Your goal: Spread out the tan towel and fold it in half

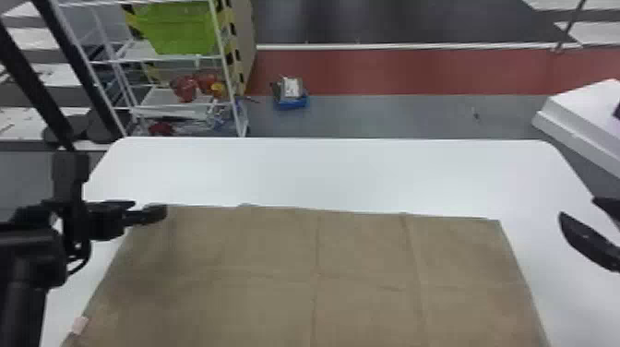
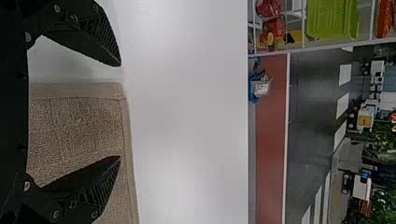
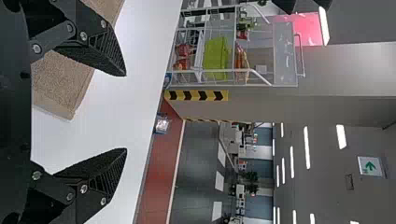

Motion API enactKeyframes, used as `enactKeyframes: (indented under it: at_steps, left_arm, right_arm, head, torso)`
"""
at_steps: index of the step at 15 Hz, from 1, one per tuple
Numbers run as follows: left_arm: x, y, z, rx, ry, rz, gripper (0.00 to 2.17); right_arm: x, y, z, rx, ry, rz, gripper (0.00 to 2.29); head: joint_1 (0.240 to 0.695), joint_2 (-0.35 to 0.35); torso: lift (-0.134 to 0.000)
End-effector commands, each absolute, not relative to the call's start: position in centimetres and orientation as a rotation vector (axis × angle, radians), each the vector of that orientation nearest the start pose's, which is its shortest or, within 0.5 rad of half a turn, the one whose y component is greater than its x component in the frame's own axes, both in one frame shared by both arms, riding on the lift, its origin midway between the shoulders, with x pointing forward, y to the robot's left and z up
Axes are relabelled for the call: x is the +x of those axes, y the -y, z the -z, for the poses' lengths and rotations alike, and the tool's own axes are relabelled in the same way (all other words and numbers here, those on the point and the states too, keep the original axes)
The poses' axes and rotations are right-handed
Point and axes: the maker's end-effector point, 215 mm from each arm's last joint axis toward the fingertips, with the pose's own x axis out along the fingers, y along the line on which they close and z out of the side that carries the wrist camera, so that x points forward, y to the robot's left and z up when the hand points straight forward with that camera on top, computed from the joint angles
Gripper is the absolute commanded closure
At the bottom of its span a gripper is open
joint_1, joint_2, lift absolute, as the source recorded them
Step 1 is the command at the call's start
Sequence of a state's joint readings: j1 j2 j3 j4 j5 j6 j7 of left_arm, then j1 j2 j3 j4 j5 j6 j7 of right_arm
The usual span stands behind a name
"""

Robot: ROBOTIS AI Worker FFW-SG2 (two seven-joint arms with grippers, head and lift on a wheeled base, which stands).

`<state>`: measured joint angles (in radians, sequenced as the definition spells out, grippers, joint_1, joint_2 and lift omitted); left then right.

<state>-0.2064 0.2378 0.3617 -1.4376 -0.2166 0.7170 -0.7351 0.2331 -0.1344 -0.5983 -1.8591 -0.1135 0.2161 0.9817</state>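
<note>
The left end effector [image 1: 148, 208] is over the far left corner of the tan towel [image 1: 369, 258], its fingers spread with that corner between them in the left wrist view; I cannot tell whether they touch the cloth. The right end effector [image 1: 577, 207] also has its fingers spread and holds nothing. It is to the right of the towel, apart from its far right corner, above the bare surface of the desk [image 1: 323, 170].

The towel lies spread out flat on the desk, with crease lines running along and across it and a stitched hem at its edge. Its near part runs out of the head view at the bottom. A small pale label [image 1: 79, 325] sits at the towel's left edge, nearer the robot than the left end effector; any print on it is too small to tell.

Beyond the towel and the desk, to the far left, is a white rack [image 1: 168, 57] with a green bin [image 1: 182, 30] and red items [image 1: 185, 87] on it. A blue container [image 1: 291, 103] is on the floor straight beyond the towel. In the right wrist view, a sign [image 3: 370, 166] with a green arrow is mounted well beyond the towel.
</note>
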Motion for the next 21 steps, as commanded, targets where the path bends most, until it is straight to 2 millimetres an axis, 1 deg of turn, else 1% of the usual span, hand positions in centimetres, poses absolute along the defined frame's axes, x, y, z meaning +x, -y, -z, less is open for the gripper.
enactKeyframes:
  at_steps: [1,3,8,12,17,21]
  left_arm:
    - [56.4,-42.2,45.1,-0.014,-0.652,0.191,0.28]
    - [56.6,-42.3,45.0,-0.01,-0.65,0.197,0.36]
    - [56.0,-42.9,45.0,-0.011,-0.672,0.209,0.36]
    - [55.5,-43.0,45.5,-0.012,-0.688,0.213,0.36]
    - [55.4,-42.6,46.1,-0.017,-0.699,0.224,0.39]
    - [55.8,-42.2,46.0,-0.012,-0.69,0.231,0.41]
  right_arm:
    - [45.0,39.0,32.5,-0.06,-0.13,-0.425,0.37]
    - [45.2,39.0,32.3,-0.061,-0.127,-0.425,0.37]
    - [45.7,38.7,32.5,-0.057,-0.123,-0.429,0.37]
    - [45.8,38.3,32.7,-0.052,-0.124,-0.436,0.37]
    - [45.5,38.3,32.8,-0.052,-0.127,-0.437,0.37]
    - [45.5,38.4,32.9,-0.055,-0.123,-0.435,0.37]
  head:
    - [0.695,0.042]
    - [0.695,0.037]
    - [0.695,0.037]
    - [0.695,0.047]
    - [0.695,0.05]
    - [0.695,0.046]
  torso:
    - [-0.123]
    - [-0.123]
    - [-0.123]
    - [-0.123]
    - [-0.123]
    - [-0.123]
